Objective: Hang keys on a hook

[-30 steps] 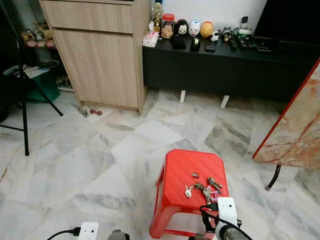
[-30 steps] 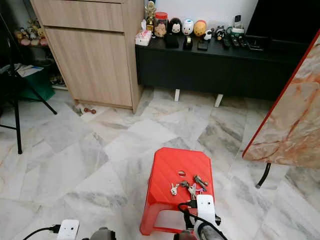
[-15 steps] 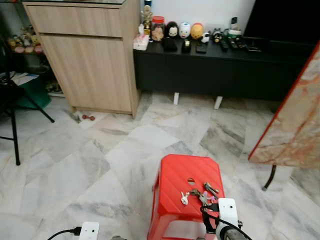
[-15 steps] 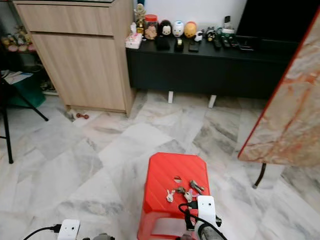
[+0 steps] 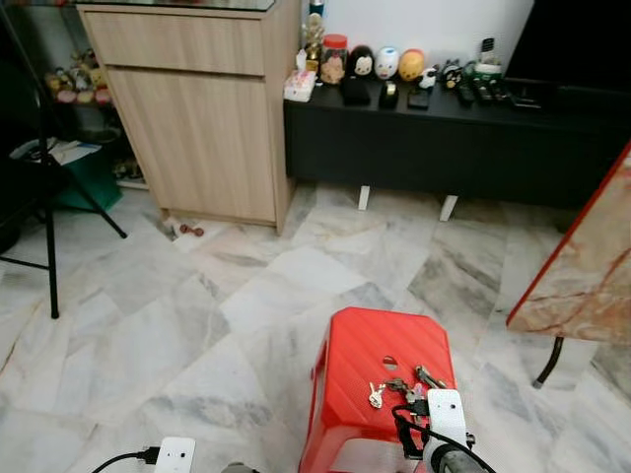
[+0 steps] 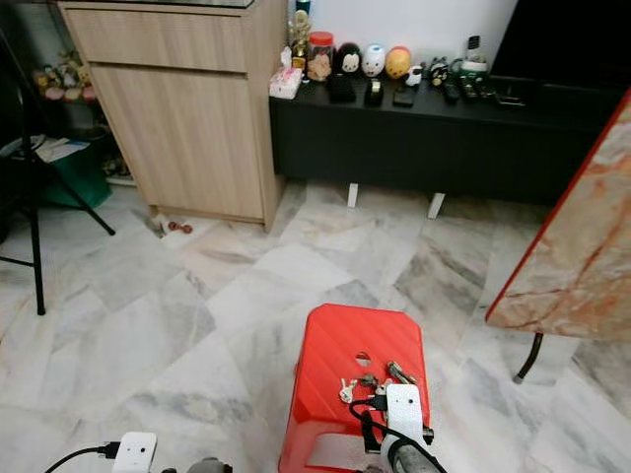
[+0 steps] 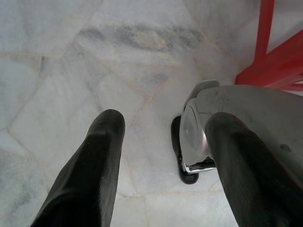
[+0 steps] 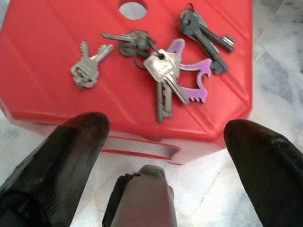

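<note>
- Three bunches of keys [image 8: 163, 75] lie loose on the red stool [image 5: 360, 360], near its front edge, easy to reach.
- Right gripper [image 8: 165, 156] hangs spread wide just short of the stool, holding nothing.
- Left gripper [image 7: 165, 156], also parted and empty, idles low over the floor [image 5: 168, 325].
- A red-lidded jar stands on the black cabinet, and I can't spot a hook.

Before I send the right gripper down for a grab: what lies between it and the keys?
Nothing. In the right wrist view the right gripper hangs open just off the red stool's near edge, with bare red plastic up to the keys.
</note>
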Controlling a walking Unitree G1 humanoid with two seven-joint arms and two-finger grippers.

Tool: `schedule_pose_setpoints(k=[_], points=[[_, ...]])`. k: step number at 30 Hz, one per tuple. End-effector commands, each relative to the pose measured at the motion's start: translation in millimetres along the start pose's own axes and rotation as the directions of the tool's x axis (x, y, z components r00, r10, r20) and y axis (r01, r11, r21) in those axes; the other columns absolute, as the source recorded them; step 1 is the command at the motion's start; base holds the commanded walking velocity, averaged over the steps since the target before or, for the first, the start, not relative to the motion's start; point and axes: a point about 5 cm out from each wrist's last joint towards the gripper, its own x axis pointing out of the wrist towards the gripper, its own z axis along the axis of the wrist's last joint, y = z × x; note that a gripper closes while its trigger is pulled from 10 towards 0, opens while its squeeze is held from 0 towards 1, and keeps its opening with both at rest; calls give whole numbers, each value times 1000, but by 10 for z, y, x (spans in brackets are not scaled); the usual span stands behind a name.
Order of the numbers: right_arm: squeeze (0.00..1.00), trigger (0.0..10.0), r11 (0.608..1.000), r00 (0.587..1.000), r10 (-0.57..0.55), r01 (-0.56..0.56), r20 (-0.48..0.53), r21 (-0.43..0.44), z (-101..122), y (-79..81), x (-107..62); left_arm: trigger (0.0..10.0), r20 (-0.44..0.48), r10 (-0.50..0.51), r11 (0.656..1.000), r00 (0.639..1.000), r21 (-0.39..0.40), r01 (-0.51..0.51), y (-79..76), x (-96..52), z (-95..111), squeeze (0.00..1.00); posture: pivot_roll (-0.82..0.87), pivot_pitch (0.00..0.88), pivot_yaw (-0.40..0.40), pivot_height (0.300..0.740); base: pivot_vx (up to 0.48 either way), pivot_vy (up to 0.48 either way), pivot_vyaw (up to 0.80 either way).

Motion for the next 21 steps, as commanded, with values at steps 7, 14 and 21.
schedule_pose_setpoints(k=[7,14,21], points=[[0,10000,1000,1000,-2,2,2,-3,14,-8,3,10000,-24,-3,1000,1000,0,3,5,-16,-63,0,113,53,-51,657,0,0,0],[0,10000,999,1000,8,-8,5,-34,1,11,-1,10000,-22,-4,1000,1000,-1,4,5,-13,-55,0,114,53,-49,657,0,0,322],[0,10000,1000,1000,1,-1,3,-7,-9,-2,-5,10000,-20,-2,1000,1000,-1,2,8,-12,-49,0,114,53,-49,657,0,0,162]])
